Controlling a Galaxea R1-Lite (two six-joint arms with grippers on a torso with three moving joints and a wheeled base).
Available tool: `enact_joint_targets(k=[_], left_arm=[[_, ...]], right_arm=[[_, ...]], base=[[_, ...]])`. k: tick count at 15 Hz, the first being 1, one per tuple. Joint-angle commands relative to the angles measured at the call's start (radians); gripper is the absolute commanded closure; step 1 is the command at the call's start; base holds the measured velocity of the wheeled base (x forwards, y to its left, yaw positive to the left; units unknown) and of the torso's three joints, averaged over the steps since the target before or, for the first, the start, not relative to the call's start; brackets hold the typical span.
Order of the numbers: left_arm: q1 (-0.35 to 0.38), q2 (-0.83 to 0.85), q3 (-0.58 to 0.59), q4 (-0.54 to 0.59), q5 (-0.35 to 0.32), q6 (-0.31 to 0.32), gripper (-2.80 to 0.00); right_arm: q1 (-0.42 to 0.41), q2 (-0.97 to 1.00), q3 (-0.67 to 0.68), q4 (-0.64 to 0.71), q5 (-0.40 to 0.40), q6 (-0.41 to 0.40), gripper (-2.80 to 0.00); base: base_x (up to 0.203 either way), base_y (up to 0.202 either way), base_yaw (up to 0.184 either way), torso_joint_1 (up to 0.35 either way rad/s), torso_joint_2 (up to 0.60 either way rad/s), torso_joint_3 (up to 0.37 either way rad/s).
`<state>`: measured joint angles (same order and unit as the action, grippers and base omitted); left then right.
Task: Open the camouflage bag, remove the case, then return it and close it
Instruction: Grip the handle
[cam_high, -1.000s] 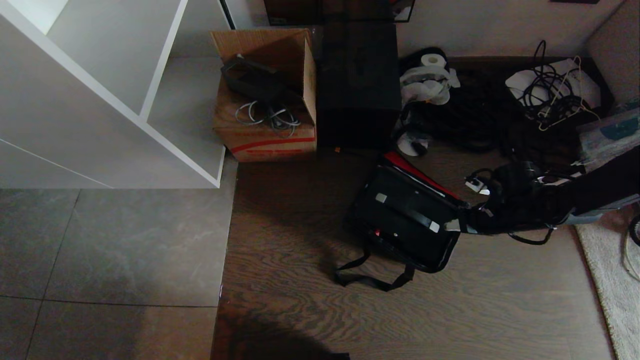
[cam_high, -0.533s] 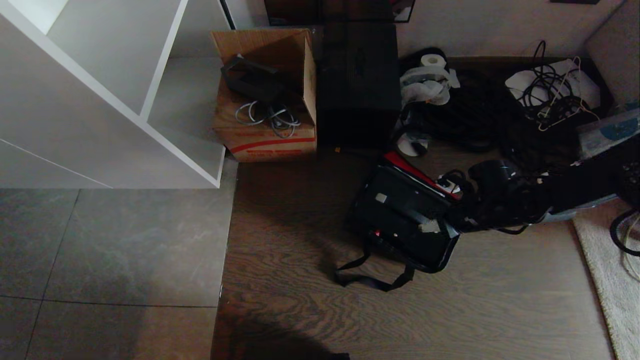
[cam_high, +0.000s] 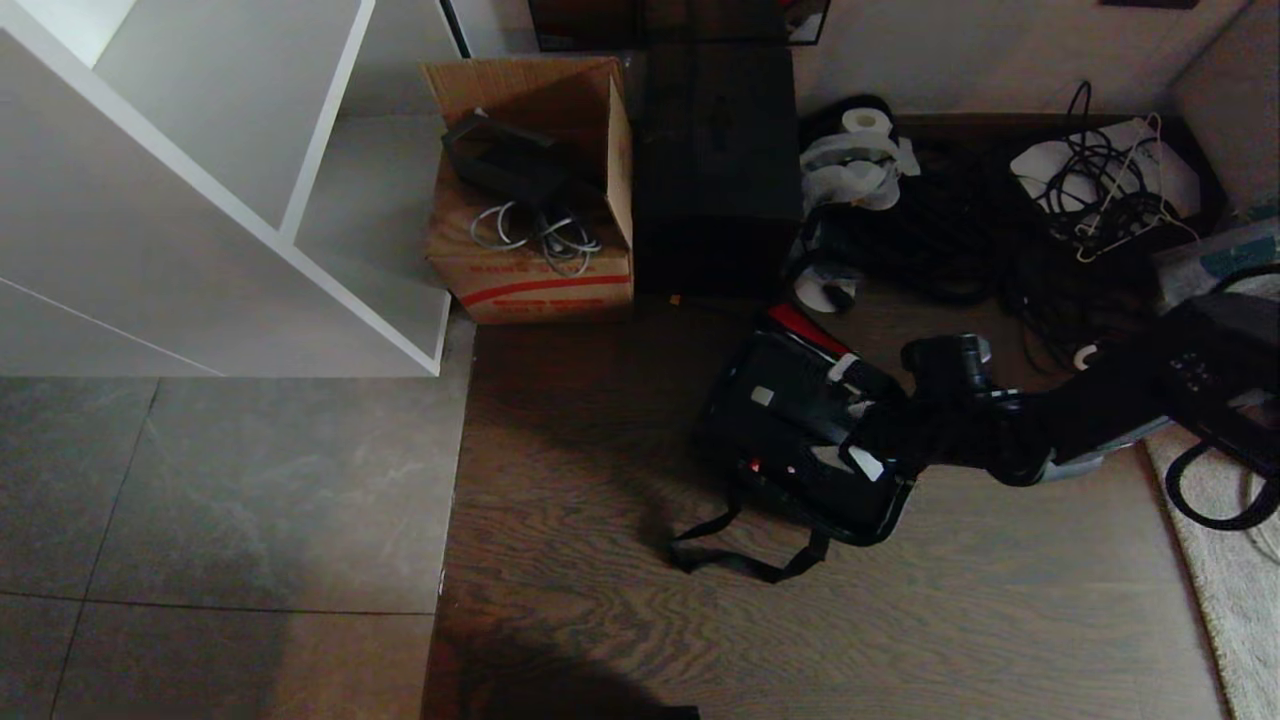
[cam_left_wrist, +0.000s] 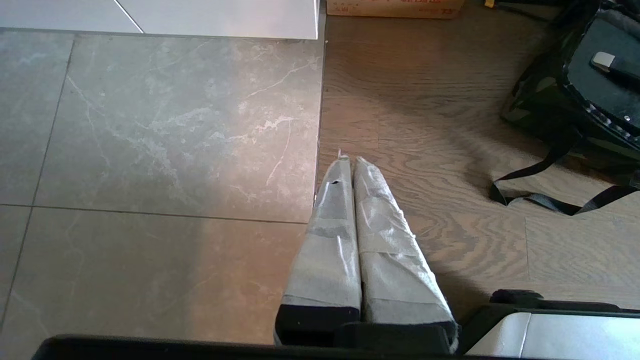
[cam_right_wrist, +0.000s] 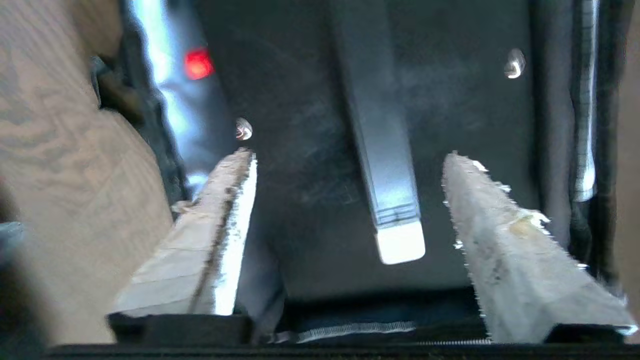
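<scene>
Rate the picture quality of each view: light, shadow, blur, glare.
Head view: dim, the boxy camouflage bag nearly merges with the dark right claw. Left wrist view: bright and sharp, a soft shadow lies on the brown wood floor. Right wrist view: smeared by blur, with glare on the bag's shiny black panel.

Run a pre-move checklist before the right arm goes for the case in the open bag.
1. Right tool open: ok, fingers spread wide with nothing between them.
2. Right tool over the camouflage bag: ok, it hangs above the bag's right end.
3. Bag open: ok, the black case shows inside, red trim along the far edge.
4. Case strap between the fingers: ok, its pale tab lies between the tips; contact cannot tell.
5. Loose bag strap out of the way: ok, it trails on the wooden floor on the near side.
6. Left tool parked: ok, shut above the floor, away from the bag.
</scene>
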<state>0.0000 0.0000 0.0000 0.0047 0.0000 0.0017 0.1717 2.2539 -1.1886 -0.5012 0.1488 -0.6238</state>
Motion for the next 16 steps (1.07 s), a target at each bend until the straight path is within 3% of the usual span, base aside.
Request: enact_joint_targets(k=[1, 3, 4, 8, 11, 16], left_arm=[[0.000, 0.000, 0.000, 0.000, 0.000, 0.000, 0.00], [0.000, 0.001, -0.001, 0.000, 0.000, 0.000, 0.00], [0.000, 0.000, -0.002, 0.000, 0.000, 0.000, 0.00], [0.000, 0.000, -0.001, 0.000, 0.000, 0.000, 0.00], [0.000, 0.000, -0.001, 0.000, 0.000, 0.000, 0.00], [0.000, 0.000, 0.000, 0.000, 0.000, 0.000, 0.00]], right_arm=[[0.051, 0.048, 0.025, -0.111, -0.209, 0.001, -2.80], [0.096, 0.075, 0.033, -0.224, -0.437, -0.003, -2.80], [0.114, 0.092, 0.027, -0.249, -0.498, -0.017, -2.80], [0.142, 0.140, 0.011, -0.318, -0.569, -0.026, -2.80], [0.149, 0.141, 0.014, -0.334, -0.566, -0.049, -2.80], [0.157, 0.190, 0.013, -0.475, -0.572, -0.157, -2.80]], base=[[0.000, 0.000, 0.000, 0.000, 0.00, 0.000], [0.000, 0.000, 0.000, 0.000, 0.00, 0.000], [0.000, 0.000, 0.000, 0.000, 0.00, 0.000], [0.000, 0.000, 0.000, 0.000, 0.00, 0.000], [0.000, 0.000, 0.000, 0.000, 0.00, 0.000], [0.000, 0.000, 0.000, 0.000, 0.00, 0.000]])
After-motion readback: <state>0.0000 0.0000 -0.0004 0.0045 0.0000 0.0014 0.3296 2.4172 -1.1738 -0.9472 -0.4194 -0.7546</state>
